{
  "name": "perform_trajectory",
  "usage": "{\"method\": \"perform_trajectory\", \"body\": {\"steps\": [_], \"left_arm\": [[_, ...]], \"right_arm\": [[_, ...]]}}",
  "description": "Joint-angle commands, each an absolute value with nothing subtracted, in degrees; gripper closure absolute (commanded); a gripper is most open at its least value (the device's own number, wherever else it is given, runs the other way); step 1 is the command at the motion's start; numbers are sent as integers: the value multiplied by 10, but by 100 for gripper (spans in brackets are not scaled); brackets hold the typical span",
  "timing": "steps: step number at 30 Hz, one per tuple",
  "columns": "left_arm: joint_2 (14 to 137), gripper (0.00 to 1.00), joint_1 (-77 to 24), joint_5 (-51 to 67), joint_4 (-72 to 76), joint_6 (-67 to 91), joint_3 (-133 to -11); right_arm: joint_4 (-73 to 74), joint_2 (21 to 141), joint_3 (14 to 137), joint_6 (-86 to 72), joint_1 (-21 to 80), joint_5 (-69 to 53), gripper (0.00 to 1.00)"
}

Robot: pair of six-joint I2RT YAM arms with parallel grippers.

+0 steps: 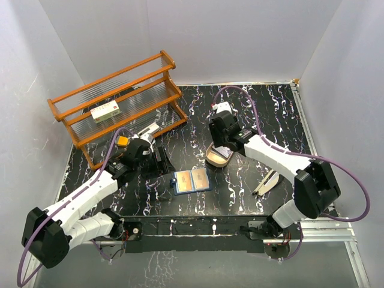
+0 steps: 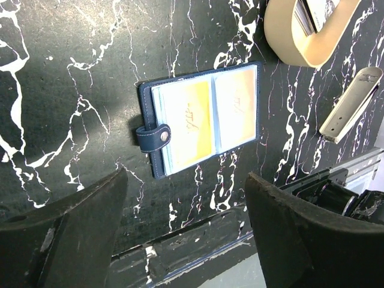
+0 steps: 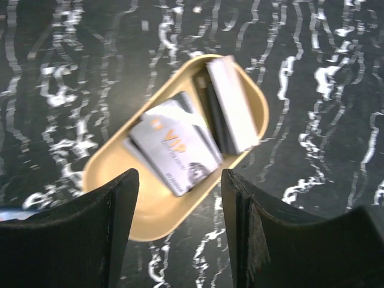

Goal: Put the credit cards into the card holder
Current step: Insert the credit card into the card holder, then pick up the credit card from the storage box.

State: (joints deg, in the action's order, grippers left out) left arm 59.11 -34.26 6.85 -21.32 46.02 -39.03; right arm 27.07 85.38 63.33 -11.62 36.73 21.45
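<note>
The left gripper hangs over the black, white-veined marble-patterned table with its two dark fingers released and spread wide, nothing between them. Just ahead of those fingertips lies the small navy-blue folding card holder, opened flat. Its snap strap points towards the left finger, and two gold-tan cards sit side by side behind its clear pockets. Farther out, beyond the right finger of this hand, are the edge of an oval tan tray and, near it, a slim pale metal strip lying flat on the table. The right gripper hovers directly above that oval tan tray, its fingers likewise released and apart, gripping nothing. Framed between the two fingertips, a greyish plastic card printed with "VIP" lies tilted inside the tray, on top of other flat pieces that are too blurred to tell apart. Ahead of the right finger, at the tray's far end, a pale thick slab leans on its long edge; whether it is a stack of cards cannot be told. The card holder and the tray lie apart on the table.
</note>
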Motion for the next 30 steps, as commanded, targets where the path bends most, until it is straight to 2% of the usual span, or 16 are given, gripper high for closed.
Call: {"method": "perform_trajectory", "body": {"steps": [1,2,3,9,24,30], "left_arm": [[566,21,-344,66,-246,439,-414],[565,4,-344,65,-250,434,-416],[564,2,-344,65,-254,432,-418],[545,1,-344,68,-264,430,-413],[529,1,-344,70,-260,437,-396],[513,1,-344,105,-194,403,-359]], "right_arm": [[256,879,661,-51,333,291,45],[255,888,663,-45,326,297,46],[254,902,665,-36,319,302,46],[250,948,691,-2,302,336,47],[236,1036,738,12,294,324,48],[235,1046,743,21,290,330,51]]}}
